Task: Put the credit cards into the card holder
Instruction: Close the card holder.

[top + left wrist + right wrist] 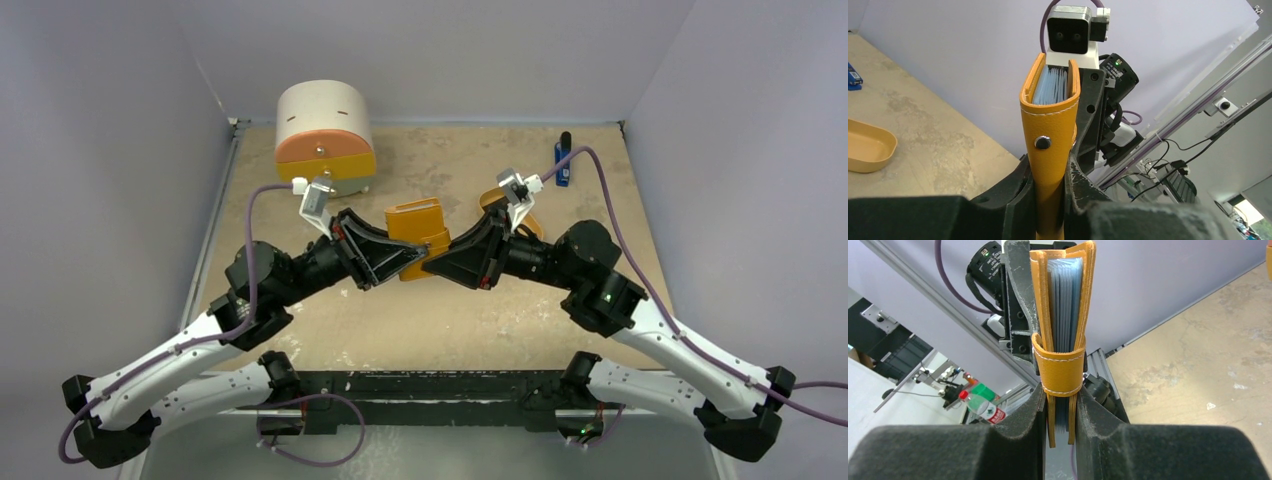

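The orange card holder [418, 232] is held off the table in the middle, between both grippers. In the left wrist view the card holder [1050, 120] stands upright and folded, silver snap facing the camera, grey-blue pockets showing at its top. My left gripper [1050, 177] is shut on its lower end. From the right wrist the card holder [1064, 335] shows its open edge and strap, and my right gripper [1060, 410] is shut on its lower part. In the top view the left gripper [403, 262] and right gripper [441, 262] hold it from its two sides. No credit cards are in view.
A round drawer cabinet [325, 138] stands at the back left. A tan oval tray [489, 200] lies behind the right wrist, and the tray [868, 145] also shows in the left wrist view. A blue-and-black stick [563, 160] lies at the back right.
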Tool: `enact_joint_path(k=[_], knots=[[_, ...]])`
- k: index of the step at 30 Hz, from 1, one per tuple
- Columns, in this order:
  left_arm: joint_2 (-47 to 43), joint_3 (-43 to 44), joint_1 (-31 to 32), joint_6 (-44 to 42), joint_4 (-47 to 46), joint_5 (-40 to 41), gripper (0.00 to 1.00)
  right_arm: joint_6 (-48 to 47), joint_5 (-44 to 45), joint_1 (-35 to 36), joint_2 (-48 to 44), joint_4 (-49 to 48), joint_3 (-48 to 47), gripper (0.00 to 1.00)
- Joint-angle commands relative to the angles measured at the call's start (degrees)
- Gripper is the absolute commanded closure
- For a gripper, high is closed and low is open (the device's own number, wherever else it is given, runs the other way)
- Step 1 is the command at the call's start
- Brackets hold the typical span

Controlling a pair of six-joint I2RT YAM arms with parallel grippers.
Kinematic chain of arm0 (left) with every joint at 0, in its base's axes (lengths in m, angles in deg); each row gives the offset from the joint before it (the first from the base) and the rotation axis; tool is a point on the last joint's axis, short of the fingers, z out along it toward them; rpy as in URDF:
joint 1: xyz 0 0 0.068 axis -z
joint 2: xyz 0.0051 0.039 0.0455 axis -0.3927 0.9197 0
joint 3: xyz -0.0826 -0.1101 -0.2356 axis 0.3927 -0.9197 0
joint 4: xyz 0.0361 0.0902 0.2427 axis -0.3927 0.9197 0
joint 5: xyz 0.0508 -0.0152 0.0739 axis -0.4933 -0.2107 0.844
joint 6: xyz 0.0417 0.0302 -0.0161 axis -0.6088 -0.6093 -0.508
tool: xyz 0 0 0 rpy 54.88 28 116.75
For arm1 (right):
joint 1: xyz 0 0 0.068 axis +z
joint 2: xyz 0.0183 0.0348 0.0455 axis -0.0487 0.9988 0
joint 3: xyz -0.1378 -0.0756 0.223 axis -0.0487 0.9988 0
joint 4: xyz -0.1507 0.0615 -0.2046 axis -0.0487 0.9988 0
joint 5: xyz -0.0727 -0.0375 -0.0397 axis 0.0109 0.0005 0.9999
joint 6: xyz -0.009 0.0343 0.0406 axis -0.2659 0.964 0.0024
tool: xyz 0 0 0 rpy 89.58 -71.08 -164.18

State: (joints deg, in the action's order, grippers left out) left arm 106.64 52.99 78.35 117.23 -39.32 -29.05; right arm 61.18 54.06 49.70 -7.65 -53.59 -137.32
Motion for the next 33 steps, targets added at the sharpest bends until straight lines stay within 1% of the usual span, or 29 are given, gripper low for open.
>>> enact_joint_path(k=[1,2,3,5,6,7,8,11,14,18,20,23,25,27,28,29,30,31,32,33], knots=[[-0.79,2.04,0.15,-0.62,-1.22,0.29,1.0,-1.81,1.55,-0.37,-0.26,-3.07,-2.02,1.0],[-0.98,1.92,0.14,-0.73,-1.19,0.35,1.0,-1.75,1.22,-0.41,-0.3,-3.19,-1.96,1.0],[-1.18,1.71,0.16,-0.73,-1.25,0.42,1.0,-1.75,1.17,-0.38,-0.5,-3.26,-1.89,0.95],[-1.7,1.43,0.13,-0.66,-1.41,0.61,1.0,-1.44,1.17,-0.37,-1.28,-3.81,-1.22,0.68],[-1.98,1.3,0.18,-0.56,-1.57,0.76,1.0,-0.96,0.79,-0.37,-1.81,-4.68,-0.61,0.57],[-2.29,1.21,0.09,-0.58,-1.79,0.81,1.0,-0.34,0.05,-0.37,-2.47,-5.53,0.32,0.53],[-2.6,1.12,0.13,-0.5,-2.05,0.81,1.0,0.55,-0.68,-0.37,-3.15,-6.73,1.25,0.51],[-3.26,0.48,0.14,0.18,-3.54,0.64,1.0,2.34,-1.55,-0.37,-4.02,-9.97,3.67,0.49],[-3.18,-0.04,0.15,1.46,-5.75,-0.58,1.0,3.24,-2.87,-0.39,-2.7,-12.84,3.72,0.47],[-2.52,-0.09,0.13,2.67,-7.57,-1.82,1.0,5.02,-3.45,-0.37,-0.71,-16.71,3.32,0.48],[-2.18,-0.17,0.12,3.2,-8.01,-2.16,1.0,6.16,-4.01,-0.37,0.22,-18.95,3.43,0.52],[-2.29,-0.52,0.13,3.65,-8.07,-2.26,1.0,7.44,-4.48,-0.37,1.13,-21.75,3.73,0.62],[-2.62,-0.75,0.12,3.67,-7.84,-2.07,1.0,8.16,-4.46,-0.37,1.18,-23.12,4.29,0.72],[-3.13,-0.96,0.11,3.19,-6.77,-1.43,1.0,8.16,-4.77,-0.37,1.18,-23.53,4.49,0.88],[-3.46,-1.04,0.13,2.78,-5.76,-0.79,0.95,7.93,-4.89,-0.39,0.99,-23.91,4.65,0.94],[-4.0,-1.17,0.07,2.04,-4.46,0.13,0.84,7.81,-4.67,-0.37,0.68,-24.11,4.89,0.99],[-4.6,-1.14,0.14,1.24,-2.66,1.43,0.67,7.35,-4.12,-0.37,0.2,-23.72,4.98,1.0],[-5.33,-0.96,0.12,0.27,-0.22,3.4,0.53,6.22,-3.2,-0.37,-0.36,-21.62,4.3,1.0],[-6.37,-0.43,0.1,-0.78,3.15,6.57,0.42,4.12,-1.73,-0.37,-1.19,-17.69,3.14,1.0],[-7.6,0.08,0.13,-1.45,7.25,11.66,0.34,1.61,0.75,-0.37,-2.11,-11.69,1.4,1.0]])
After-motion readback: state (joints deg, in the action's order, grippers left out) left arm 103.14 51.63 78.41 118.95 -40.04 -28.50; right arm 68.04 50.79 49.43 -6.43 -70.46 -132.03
